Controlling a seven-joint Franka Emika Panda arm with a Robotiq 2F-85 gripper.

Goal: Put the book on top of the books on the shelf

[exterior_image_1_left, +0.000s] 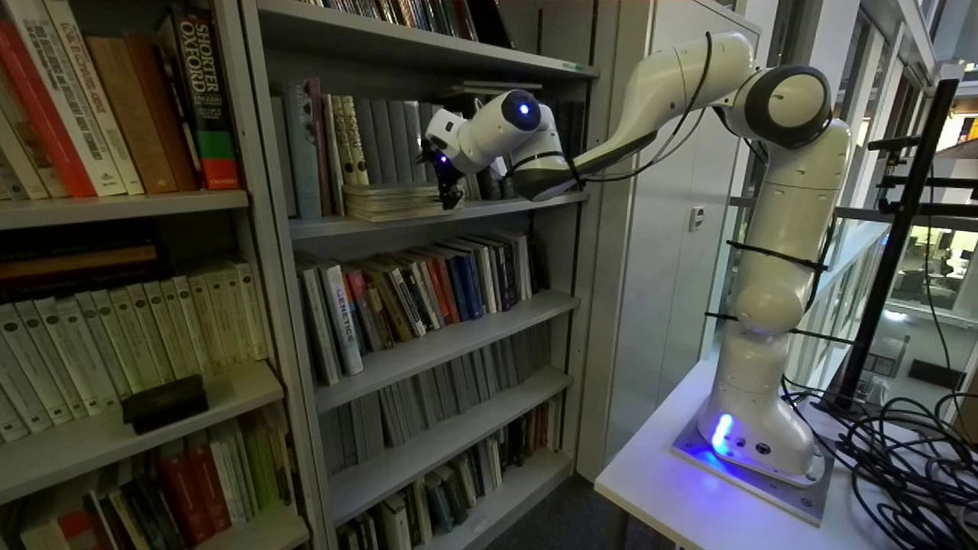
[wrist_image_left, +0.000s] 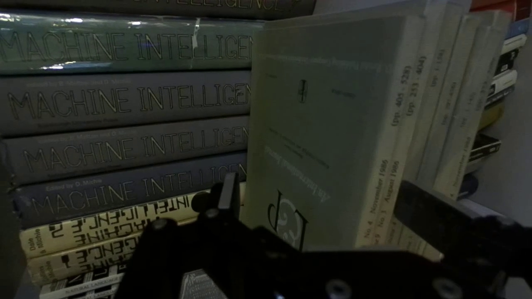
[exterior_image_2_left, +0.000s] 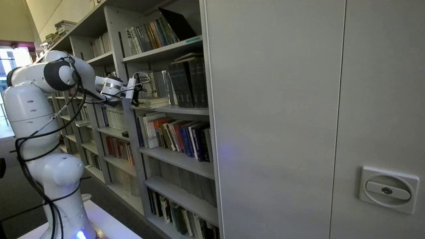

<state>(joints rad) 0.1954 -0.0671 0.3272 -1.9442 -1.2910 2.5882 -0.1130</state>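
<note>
A stack of thin pale books lies flat on the grey metal shelf. Its uppermost book shows a grey-green cover in the wrist view; which single book the task means, I cannot tell. Behind the stack stand the upright books, grey and cream, some lettered "Machine Intelligence" in the wrist view. My gripper is open at the stack. One of its fingers is on the top-cover side; the opposite one overlaps the spines, and contact cannot be judged. In both exterior views the gripper is at the stack's end.
Thick dark volumes stand at the shelf's right end, with a book flat on them. Another shelf board runs above. Colourful books fill the level below. Beside the bookcase is a cabinet door.
</note>
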